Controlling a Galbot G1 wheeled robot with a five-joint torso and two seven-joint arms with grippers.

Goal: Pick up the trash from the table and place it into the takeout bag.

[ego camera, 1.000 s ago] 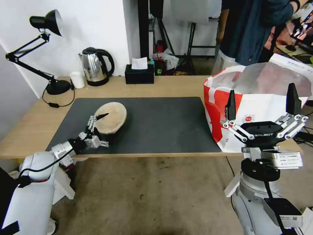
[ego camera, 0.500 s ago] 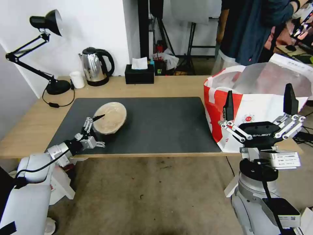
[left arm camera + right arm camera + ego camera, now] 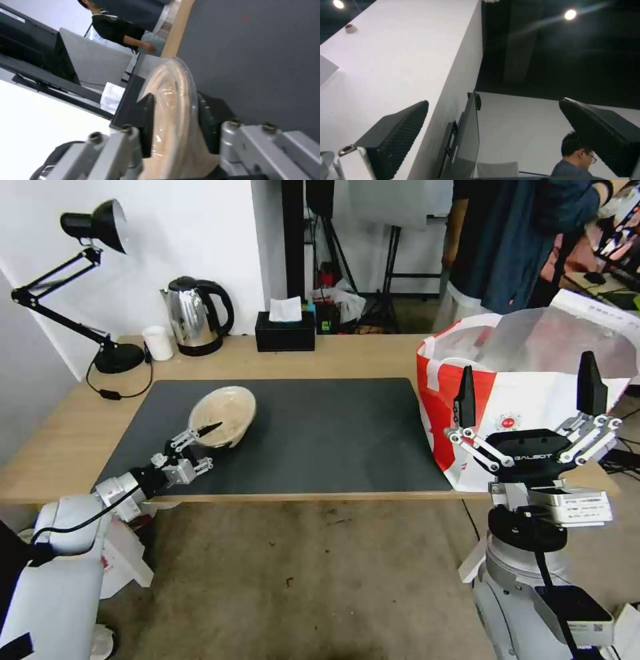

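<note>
One beige bowl point(image 3: 223, 416) sits tilted over the black mat point(image 3: 333, 433) on the bench point(image 3: 67, 440), its near rim between the closing fingers of the left pincer point(image 3: 200, 443). One takeout bag point(image 3: 527, 380) stands at the bench's right end. The right pincer point(image 3: 527, 387) is spread wide, pointing up before the bag.

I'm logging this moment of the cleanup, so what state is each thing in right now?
Bowl: tilted on its side on the mat, rim not yet clamped.
Left gripper: closing on the bowl's rim.
Right gripper: open, pointing up, in front of the bag.
Bag: upright at the table's right end, mouth open.
Mat: flat on the table.
Lamp: off.
Kettle: lid closed.
</note>
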